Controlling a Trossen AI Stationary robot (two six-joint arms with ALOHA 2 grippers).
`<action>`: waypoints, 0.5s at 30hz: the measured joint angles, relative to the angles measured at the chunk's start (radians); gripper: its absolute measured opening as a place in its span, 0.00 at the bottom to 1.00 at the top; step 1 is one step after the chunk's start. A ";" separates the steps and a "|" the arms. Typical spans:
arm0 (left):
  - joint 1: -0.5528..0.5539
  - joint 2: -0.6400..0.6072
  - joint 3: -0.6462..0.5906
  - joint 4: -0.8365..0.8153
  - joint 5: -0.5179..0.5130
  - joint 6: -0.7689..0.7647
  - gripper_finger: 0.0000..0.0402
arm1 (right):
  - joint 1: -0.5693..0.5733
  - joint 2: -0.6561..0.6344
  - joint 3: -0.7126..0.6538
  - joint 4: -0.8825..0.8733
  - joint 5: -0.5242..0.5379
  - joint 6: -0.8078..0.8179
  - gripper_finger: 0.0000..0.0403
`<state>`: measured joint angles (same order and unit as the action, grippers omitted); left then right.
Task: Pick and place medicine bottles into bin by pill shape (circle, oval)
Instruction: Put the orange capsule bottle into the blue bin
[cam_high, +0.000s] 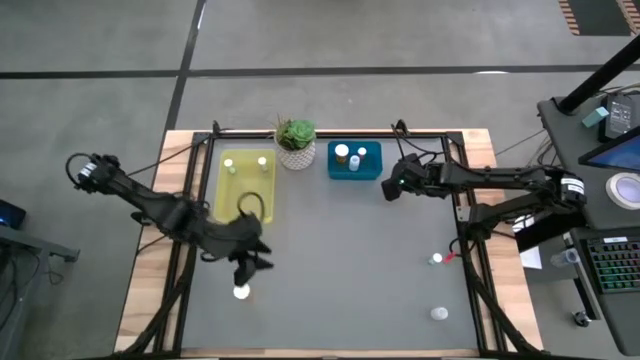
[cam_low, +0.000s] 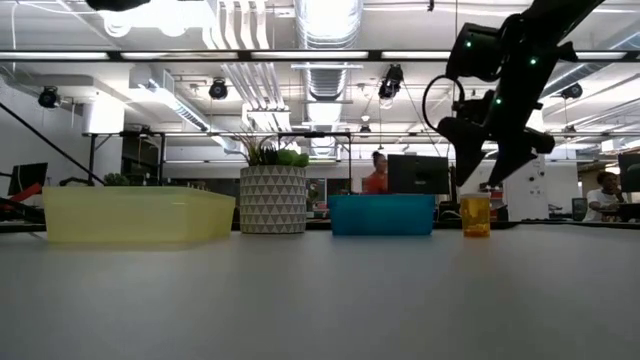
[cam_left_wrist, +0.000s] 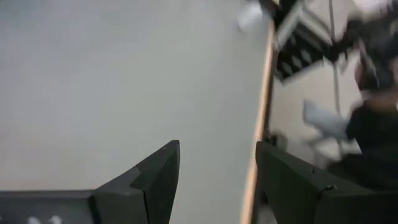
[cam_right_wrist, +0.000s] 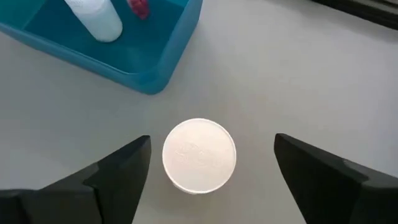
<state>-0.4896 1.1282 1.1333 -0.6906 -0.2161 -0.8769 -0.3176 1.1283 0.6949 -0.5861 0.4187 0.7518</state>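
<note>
My right gripper (cam_high: 388, 187) is open just right of the teal bin (cam_high: 354, 172). It hangs above an amber bottle with a white cap (cam_right_wrist: 199, 155) that stands upright on the table (cam_low: 476, 214). Its fingers stand on either side of the cap without touching it. The gripper hides this bottle in the high view. My left gripper (cam_high: 247, 262) is open and empty over the table's near left part. A white-capped bottle (cam_high: 241, 291) stands just nearward of it. Two more bottles (cam_high: 437, 259) (cam_high: 438, 313) stand at the right.
A yellow bin (cam_high: 222, 200) at the far left holds two bottles. The teal bin holds three bottles (cam_high: 342, 152). A potted plant (cam_high: 296, 142) stands between the bins. Bare grey table lies in the middle. People show in the room beyond (cam_low: 377, 172).
</note>
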 joint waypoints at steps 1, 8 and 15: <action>0.000 -0.020 -0.002 -0.005 -0.037 0.001 0.49 | 0.000 0.004 0.000 0.000 -0.001 0.003 0.83; 0.000 -0.105 -0.018 -0.003 -0.184 0.006 0.49 | 0.000 0.036 0.000 0.002 -0.002 0.010 0.82; 0.000 -0.105 -0.028 0.000 -0.187 0.024 0.49 | -0.004 0.087 0.001 0.056 0.000 0.008 0.81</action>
<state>-0.4892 1.0231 1.1053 -0.6903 -0.4026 -0.8526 -0.3214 1.2155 0.6963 -0.5299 0.4187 0.7601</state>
